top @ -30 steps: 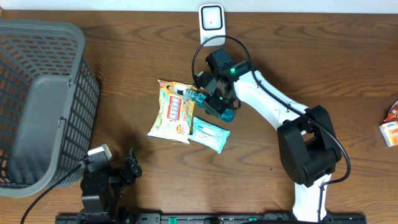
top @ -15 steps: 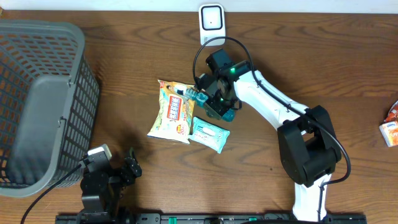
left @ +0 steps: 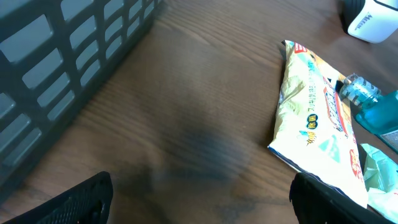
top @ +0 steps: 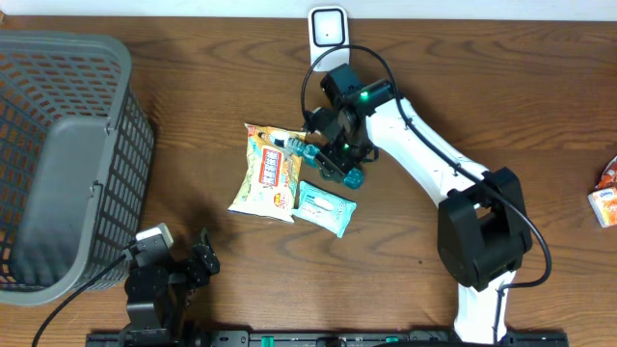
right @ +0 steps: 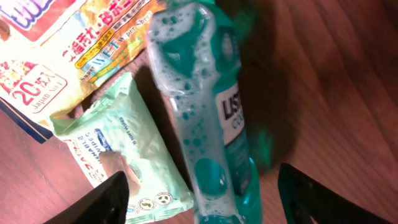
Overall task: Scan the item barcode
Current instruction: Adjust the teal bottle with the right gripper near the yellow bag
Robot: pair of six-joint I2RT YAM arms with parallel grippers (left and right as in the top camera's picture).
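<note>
Two arms at the wooden bench, and only one of them is busy. The big grey basket sits far left, untouched, well apart from the action. The right arm is stretched out to mid-bench, wrist hanging over the pile of goods.

And there's the change: the right jaws have spread wider within the last second, and the wrist has drifted a touch toward the back edge. In the right wrist view they now stand open on either side of the teal mouthwash bottle, daylight on both flanks, gripping nothing.

The bottle hasn't budged. It lies flat on the bench, foamy inside, with its cap end over the yellow wipes pack and its base just beside the small green wipes pack. So nothing is lifted. I'd read this as either a let-go or a re-set for a fresh grab; I can't tell which.

Either way the scan is still to come. The white scanner stands at the back edge, near the bottle but apart from it, and no barcode shows on the upturned label face. The left jaws, parked at the near edge, gape wide and hold nothing.
</note>
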